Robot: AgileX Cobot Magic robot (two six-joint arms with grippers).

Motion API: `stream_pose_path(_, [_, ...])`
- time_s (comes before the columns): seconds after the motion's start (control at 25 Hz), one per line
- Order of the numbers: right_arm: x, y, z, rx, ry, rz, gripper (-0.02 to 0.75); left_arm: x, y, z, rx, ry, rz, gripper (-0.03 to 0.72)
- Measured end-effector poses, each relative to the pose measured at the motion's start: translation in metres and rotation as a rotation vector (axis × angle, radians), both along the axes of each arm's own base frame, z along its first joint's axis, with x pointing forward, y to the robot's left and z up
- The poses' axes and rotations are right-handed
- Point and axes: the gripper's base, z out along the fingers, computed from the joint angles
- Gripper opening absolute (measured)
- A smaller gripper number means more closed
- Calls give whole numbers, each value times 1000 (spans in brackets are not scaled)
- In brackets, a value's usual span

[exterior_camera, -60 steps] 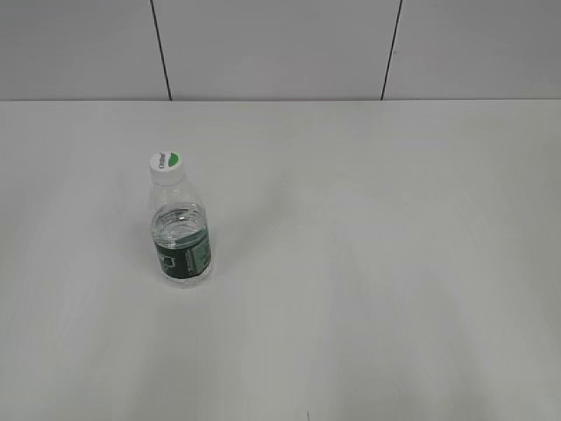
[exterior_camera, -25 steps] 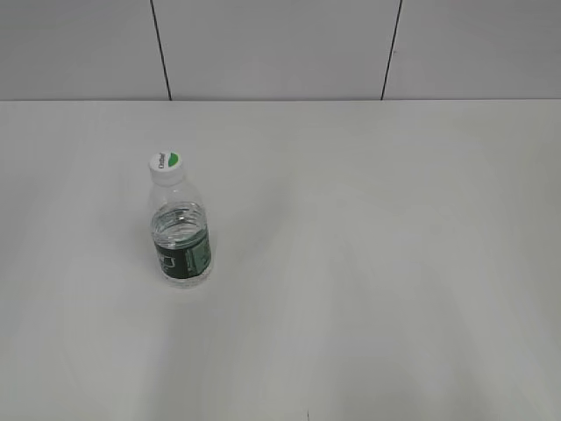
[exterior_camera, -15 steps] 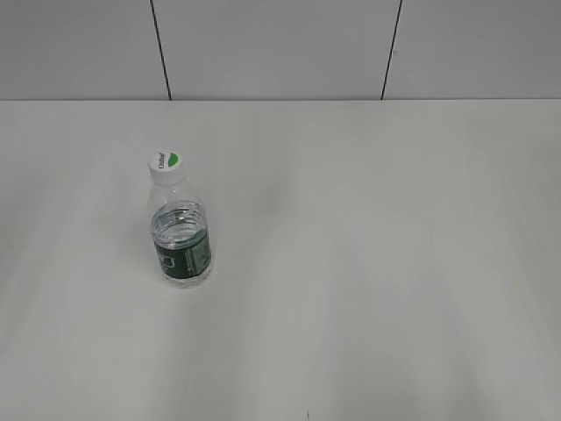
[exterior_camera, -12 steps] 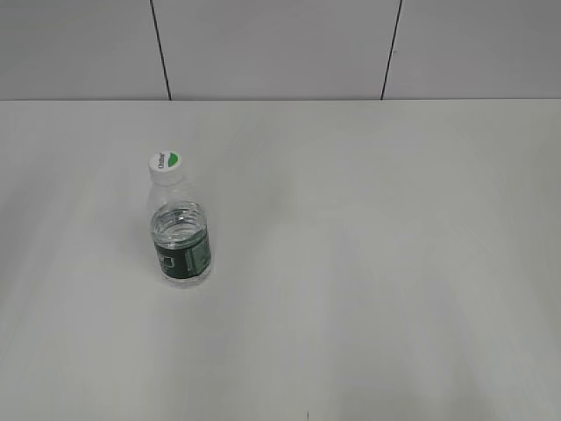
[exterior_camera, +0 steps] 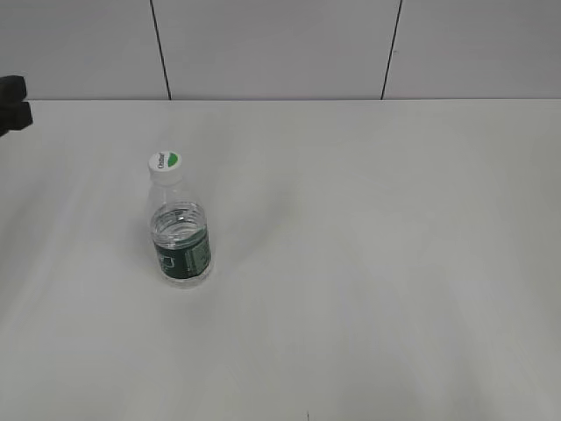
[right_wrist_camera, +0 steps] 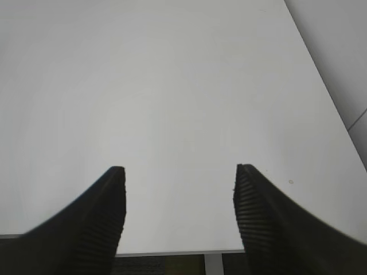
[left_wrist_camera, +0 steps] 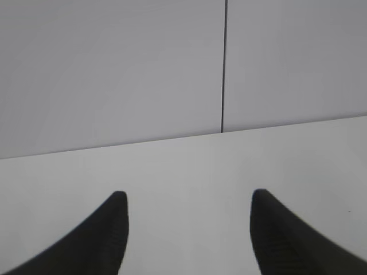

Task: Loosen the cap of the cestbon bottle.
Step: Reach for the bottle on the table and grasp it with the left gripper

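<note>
On broad white table (exterior_camera: 394,263), left of centre: small clear plastic cestbon bottle (exterior_camera: 181,237) with dark green label, upright, free-standing, untouched. White screw cap (exterior_camera: 166,166) with green patch seated on neck. Left gripper (left_wrist_camera: 186,226) jaws apart, empty, facing wall. Right gripper (right_wrist_camera: 179,215) likewise spread, empty, over bare tabletop. Both well apart from bottle; left one already moving in.

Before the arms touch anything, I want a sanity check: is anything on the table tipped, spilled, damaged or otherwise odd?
Nothing stands out. The bottle stands upright on the white table with its cap on, and no spill or damage shows. Neither pincer holds anything.
</note>
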Motion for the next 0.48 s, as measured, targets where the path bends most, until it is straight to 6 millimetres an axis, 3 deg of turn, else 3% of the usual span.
stream_pose_path(0.28, [0, 0, 0, 0, 0, 0, 457, 23, 3, -46, -116, 19, -116, 419])
stream_pose_path(0.48, [0, 0, 0, 0, 0, 0, 457, 25, 17, -63, -236, 32, -267, 419])
